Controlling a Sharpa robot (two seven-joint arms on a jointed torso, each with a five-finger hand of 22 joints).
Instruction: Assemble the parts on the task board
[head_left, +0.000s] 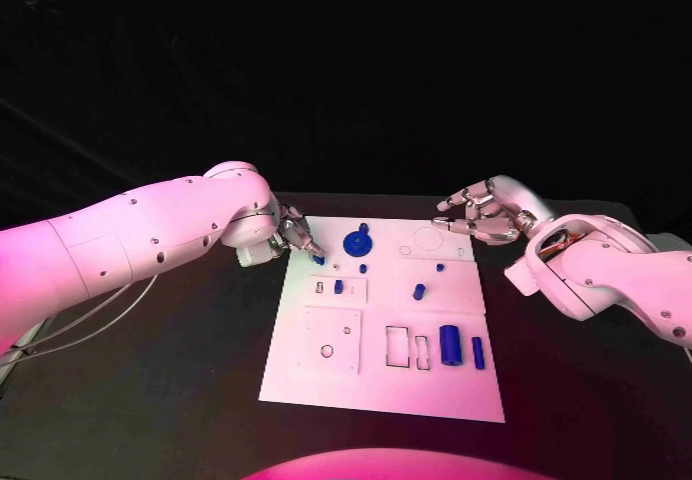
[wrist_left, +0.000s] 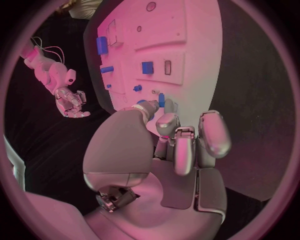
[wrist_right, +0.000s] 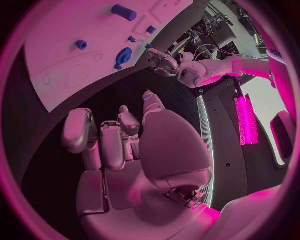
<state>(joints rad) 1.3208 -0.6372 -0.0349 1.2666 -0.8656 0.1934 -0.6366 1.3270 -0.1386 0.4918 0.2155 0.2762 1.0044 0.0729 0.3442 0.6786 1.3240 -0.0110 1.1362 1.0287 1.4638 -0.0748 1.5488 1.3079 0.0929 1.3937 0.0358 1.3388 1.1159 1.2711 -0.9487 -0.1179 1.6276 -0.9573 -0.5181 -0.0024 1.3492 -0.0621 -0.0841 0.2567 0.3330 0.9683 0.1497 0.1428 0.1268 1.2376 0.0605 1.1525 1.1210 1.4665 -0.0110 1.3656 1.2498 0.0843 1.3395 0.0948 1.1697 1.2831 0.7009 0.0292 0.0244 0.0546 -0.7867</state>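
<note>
**Both hands at the far end of the board, left one pinching a blue part**

Nearest the head camera lies the white task board (head_left: 378, 390), a long plate on the black table (head_left: 173, 400). Its shallow recesses are its only containers: toward the near end a rectangular outline stands beside a large blue cylinder (head_left: 450, 345) and a slimmer blue bar (head_left: 477, 352). Mid-board, a small blue block (head_left: 339, 286) sits in a framed recess and a blue peg (head_left: 418, 292) stands to its right. At the far end rests a round blue gear-like part (head_left: 355, 242).

Left hand (head_left: 293, 236) reaches over the board's far left corner, fingertips pressed close together. Its wrist view adds what the head view hides: thumb and a finger pinch a small blue part (wrist_left: 160, 100) just above the board surface.

Right hand (head_left: 480, 214) hovers off the far right corner, apart from the board. Its wrist view shows the fingers (wrist_right: 80, 131) loosely curled with nothing between them.
</note>
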